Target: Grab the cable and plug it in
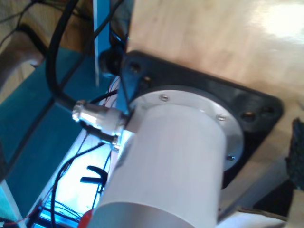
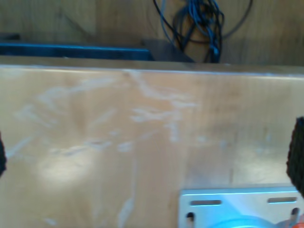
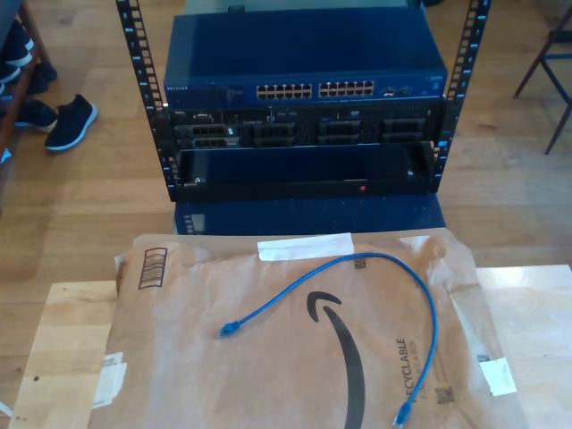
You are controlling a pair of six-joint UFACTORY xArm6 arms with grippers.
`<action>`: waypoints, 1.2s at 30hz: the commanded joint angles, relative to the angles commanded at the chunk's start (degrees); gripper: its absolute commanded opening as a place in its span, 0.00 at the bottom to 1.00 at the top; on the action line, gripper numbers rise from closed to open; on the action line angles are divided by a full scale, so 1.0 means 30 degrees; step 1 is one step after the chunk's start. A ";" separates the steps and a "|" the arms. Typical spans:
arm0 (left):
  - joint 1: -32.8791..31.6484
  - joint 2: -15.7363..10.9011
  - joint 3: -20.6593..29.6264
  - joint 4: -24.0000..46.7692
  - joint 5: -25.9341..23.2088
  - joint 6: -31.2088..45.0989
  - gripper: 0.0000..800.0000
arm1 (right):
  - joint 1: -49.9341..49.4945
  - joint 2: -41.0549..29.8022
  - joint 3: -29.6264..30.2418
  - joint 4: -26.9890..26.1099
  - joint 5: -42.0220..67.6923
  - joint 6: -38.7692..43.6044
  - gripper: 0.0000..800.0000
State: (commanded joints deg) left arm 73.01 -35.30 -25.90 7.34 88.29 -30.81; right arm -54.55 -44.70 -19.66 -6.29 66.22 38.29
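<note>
Lying on the brown paper: the cable (image 3: 357, 268) — a thin bright blue line curving in an arch, well apart from the rack.
Cable ends: one plug (image 3: 229, 330) toward the exterior view's left, the other plug (image 3: 401, 416) near that view's lower edge.
Brown paper (image 3: 268, 375): flattened packaging with a black printed arrow, spread over the wooden bench (image 3: 63, 357).
Rack (image 3: 304, 107): dark blue network equipment standing beyond the bench, with a switch (image 3: 304, 67) on top showing a row of ports (image 3: 315, 90).
First wrist view: a white cylindrical arm base (image 1: 171, 161) on a black mounting plate (image 1: 237, 109), bolted to the bench.
My first claw: spread open.
My second claw: dark pads (image 2: 295, 152) at the frame edges above bare wood; spread wide apart.
</note>
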 joint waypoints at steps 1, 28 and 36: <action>-0.1114 0.0059 -0.0059 0.0000 0.0029 -0.1026 1.00 | 0.1231 0.0000 0.0000 0.0059 0.0000 0.0908 1.00; -1.7172 0.2462 -0.2374 -0.4747 -0.0234 -1.5267 1.00 | 2.9011 1.2864 -0.9407 0.2139 -0.3165 2.1451 1.00; -1.8579 0.3634 -0.2403 -0.5392 -0.1407 -1.6322 1.00 | 2.9714 1.6908 -1.1780 0.2374 -0.6476 2.1363 0.99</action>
State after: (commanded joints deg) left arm 17.27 -24.40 -33.11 -8.84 84.07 -79.78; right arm 34.59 6.02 -55.00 0.84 46.79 102.37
